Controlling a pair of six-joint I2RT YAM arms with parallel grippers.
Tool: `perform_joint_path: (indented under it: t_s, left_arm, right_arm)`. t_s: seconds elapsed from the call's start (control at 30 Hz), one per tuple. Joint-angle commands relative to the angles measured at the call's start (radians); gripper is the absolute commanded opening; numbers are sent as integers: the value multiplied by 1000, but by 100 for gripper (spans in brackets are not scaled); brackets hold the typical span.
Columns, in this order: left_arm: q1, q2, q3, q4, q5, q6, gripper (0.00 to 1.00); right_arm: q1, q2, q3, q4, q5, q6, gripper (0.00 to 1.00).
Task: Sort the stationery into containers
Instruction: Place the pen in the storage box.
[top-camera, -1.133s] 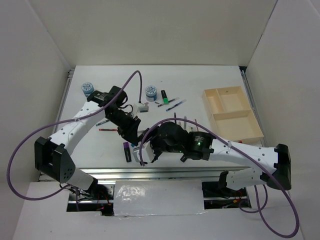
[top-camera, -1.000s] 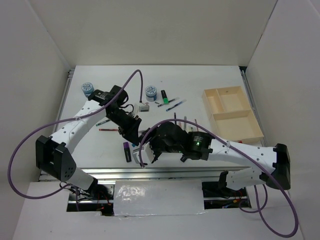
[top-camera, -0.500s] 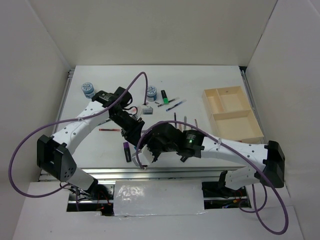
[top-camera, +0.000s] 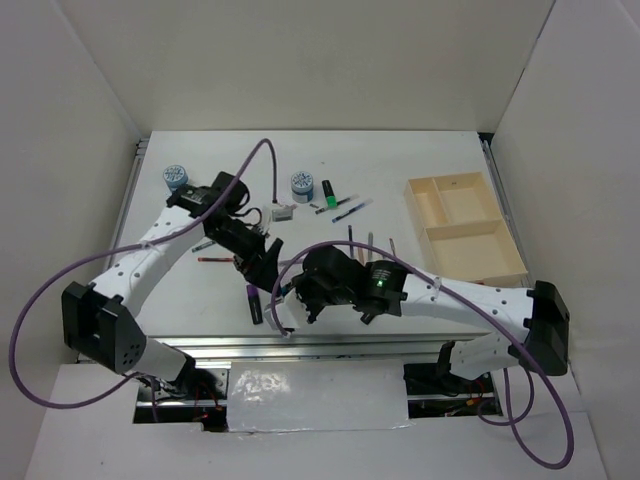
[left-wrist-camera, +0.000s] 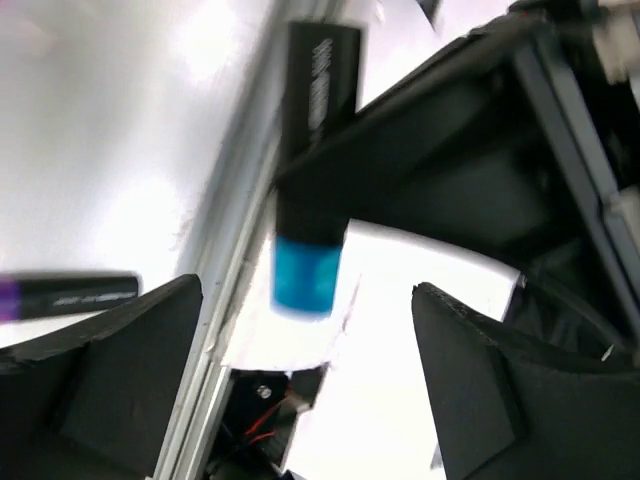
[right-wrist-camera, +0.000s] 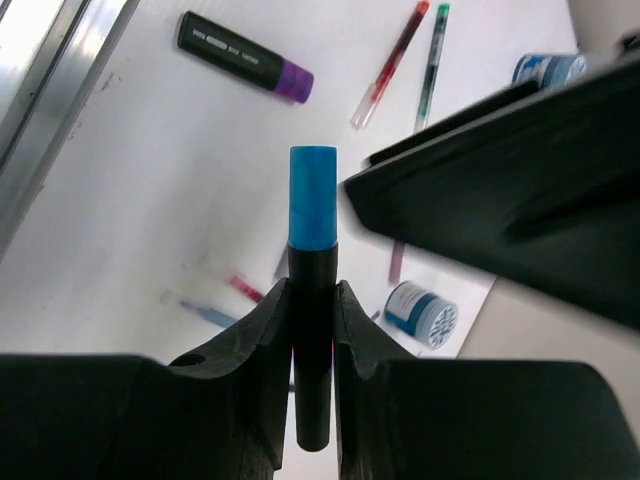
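Right wrist view: my right gripper (right-wrist-camera: 312, 300) pinches the blue highlighter (right-wrist-camera: 313, 200) by its black body, cap pointing away. Half a second ago my left gripper (left-wrist-camera: 306, 290) sat close against it. Now its fingers are spread wide and the arm has shifted slightly left. The highlighter hangs above the near-left of the white table (top-camera: 400, 160), well apart from the wooden tray (top-camera: 455, 200) at right. Plain white panels (top-camera: 320, 60) enclose the table.

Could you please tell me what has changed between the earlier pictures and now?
The right gripper has closed on the blue highlighter, and the left gripper has opened wide, letting it go: a handover. The purple highlighter and the wooden tray stayed where they were.
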Motion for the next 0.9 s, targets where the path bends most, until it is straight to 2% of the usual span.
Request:
perform_joint_path:
  t_s: [0.0,0.1,0.2,0.23,0.27,0.33,0.37,0.43,0.5,0.63,0.87]
  left_arm:
    - [109,-101,-1,62,39,-50,99]
    - [210,-161,23,144,13,-113,99]
    - [332,-213,31,272,-16,-197,99]
    - [358,-223,26,336,-26,-222,99]
    - [378,-232,4,373,-92,-277,99]
    - [416,-258,-19,430,-133,-340,99]
    - [425,-261,-47,465,-148,-351,99]
    - [430,-274,-69,488,-200,-359,99]
    - [430,-275,-96,504,-222,-362,99]
    - [432,-258,-121,494,-237,-342,99]
    - [433,-241,-142,476,-283,-305,99]
  right_arm:
    - [-10,-68,2,-32,47,135,0]
    - [-67,-103,4,-63,56,264,0]
    - [-201,-123,49,-66,55,482,0]
    - [-255,-116,82,-76,41,640,0]
    - [-401,-81,117,-93,1,721,0]
    - [-577,-28,239,-173,-65,924,0]
    - [-751,19,272,-187,-95,974,0]
    - [-893,58,336,-198,-151,1080,0]
    - [-1034,99,355,-170,-142,1117,0]
    - [-1157,168,352,-143,-180,1111,0]
    - [-1246,352,389,-130,-218,1088,0]
